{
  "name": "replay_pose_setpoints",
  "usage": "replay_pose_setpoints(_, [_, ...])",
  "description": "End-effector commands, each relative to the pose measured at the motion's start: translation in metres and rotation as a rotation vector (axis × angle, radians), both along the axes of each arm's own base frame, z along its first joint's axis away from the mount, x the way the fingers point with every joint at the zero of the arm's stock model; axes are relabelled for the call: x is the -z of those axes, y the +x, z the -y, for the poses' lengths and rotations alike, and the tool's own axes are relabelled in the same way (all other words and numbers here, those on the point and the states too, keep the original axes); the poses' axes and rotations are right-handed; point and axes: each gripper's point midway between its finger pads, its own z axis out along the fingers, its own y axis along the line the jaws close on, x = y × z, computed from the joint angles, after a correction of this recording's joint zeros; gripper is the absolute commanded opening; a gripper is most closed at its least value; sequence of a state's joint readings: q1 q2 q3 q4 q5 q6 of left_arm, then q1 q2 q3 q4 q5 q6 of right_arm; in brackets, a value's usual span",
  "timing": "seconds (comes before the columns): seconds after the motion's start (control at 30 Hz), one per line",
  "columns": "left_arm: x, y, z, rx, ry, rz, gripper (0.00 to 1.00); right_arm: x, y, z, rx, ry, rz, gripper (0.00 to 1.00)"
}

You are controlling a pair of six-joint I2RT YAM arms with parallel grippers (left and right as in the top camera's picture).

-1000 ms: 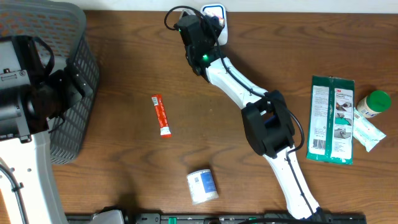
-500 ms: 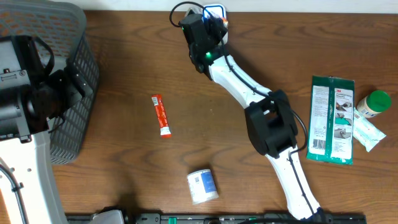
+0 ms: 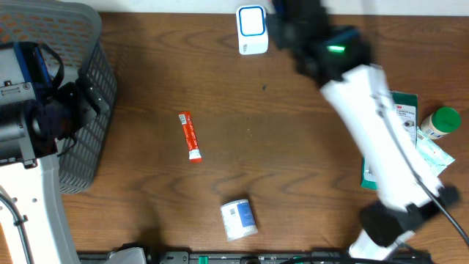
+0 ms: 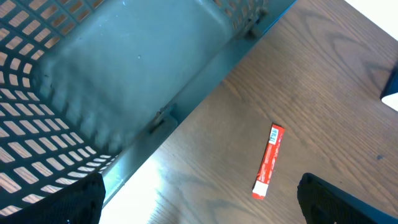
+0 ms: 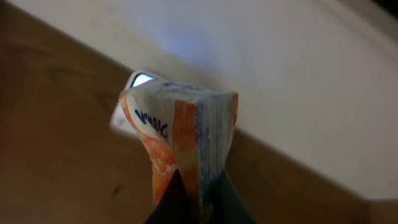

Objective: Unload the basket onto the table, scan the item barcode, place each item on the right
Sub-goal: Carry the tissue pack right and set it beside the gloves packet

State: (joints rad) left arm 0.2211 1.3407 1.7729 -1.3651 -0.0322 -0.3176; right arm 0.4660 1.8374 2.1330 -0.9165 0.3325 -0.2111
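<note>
One small packet [image 5: 186,134], white with orange and blue print, is standing upright in the right gripper [image 5: 199,198]. The gripper is pinching the packet's lower edge, with its jaws drawn almost together on it. The packet is hanging in the air above the far edge of the table [image 3: 293,147]. Just behind it, a white scanner [image 5: 127,93] with a blue-lit window is peeking out at its left side.

From overhead the scanner [image 3: 250,29] is sitting at the far edge of the table. The right arm is showing only as a blur just to the right of it, so the packet cannot be made out there.

Nearer the middle of the table, a red tube [image 3: 190,136] is lying flat and well apart from the scanner. A white and blue roll [image 3: 238,218] is resting toward the near edge. At the right side, a green pack [image 3: 396,117] is lying partly hidden under the right arm, with a green-capped bottle [image 3: 440,121] just beside it.

On the left, a grey basket [image 3: 91,66] is sitting on the table. The left gripper [image 4: 199,211] is hovering over the basket's rim with its jaws spread wide and gripping nothing. Its camera is looking down into the basket [image 4: 124,74] and at the red tube [image 4: 268,160] beyond it.
</note>
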Motion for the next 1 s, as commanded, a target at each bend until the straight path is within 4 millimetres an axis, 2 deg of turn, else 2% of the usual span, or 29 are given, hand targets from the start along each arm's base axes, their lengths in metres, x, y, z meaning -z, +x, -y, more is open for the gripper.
replay_pose_setpoints(0.0, [0.001, -0.001, -0.001, -0.001, 0.004, -0.007, 0.98, 0.0, -0.027, 0.014, -0.037, 0.232, -0.14, 0.01])
replay_pose_setpoints(0.1, [0.001, -0.001, -0.001, -0.001, 0.004, -0.007, 0.98, 0.003, -0.047, 0.047, 0.01, 0.27, -0.222, 0.01])
replay_pose_setpoints(0.2, [0.001, -0.001, -0.001, -0.001, 0.004, -0.007, 0.98, 0.021, -0.063, 0.09, 0.141, 0.282, -0.331, 0.01])
replay_pose_setpoints(0.4, [0.001, -0.001, -0.001, -0.001, 0.004, -0.007, 0.98, 0.079, -0.1, 0.169, 0.392, 0.266, -0.62, 0.01])
replay_pose_setpoints(0.5, [0.001, -0.001, -0.001, -0.001, 0.004, -0.007, 0.98, 0.111, -0.11, 0.197, 0.509, 0.295, -0.71, 0.01])
replay_pose_setpoints(0.6, [0.001, -0.001, -0.001, -0.001, 0.004, -0.007, 0.98, 0.15, -0.109, 0.217, 0.587, 0.321, -0.751, 0.01])
replay_pose_setpoints(0.63, [0.001, -0.001, -0.001, -0.001, 0.004, -0.007, 0.98, 0.171, -0.109, 0.222, 0.607, 0.325, -0.77, 0.01])
replay_pose_setpoints(0.8, [0.001, -0.001, -0.001, -0.001, 0.004, -0.007, 0.98, 0.238, -0.113, 0.228, 0.628, 0.325, -0.807, 0.01])
replay_pose_setpoints(0.87, [0.001, -0.001, -0.001, -0.001, 0.004, -0.007, 0.98, 0.258, -0.116, 0.234, 0.647, 0.316, -0.806, 0.09])
replay_pose_setpoints(0.97, [0.001, -0.001, -0.001, -0.001, 0.004, -0.007, 0.98, 0.281, -0.125, 0.246, 0.688, 0.276, -0.807, 0.1])
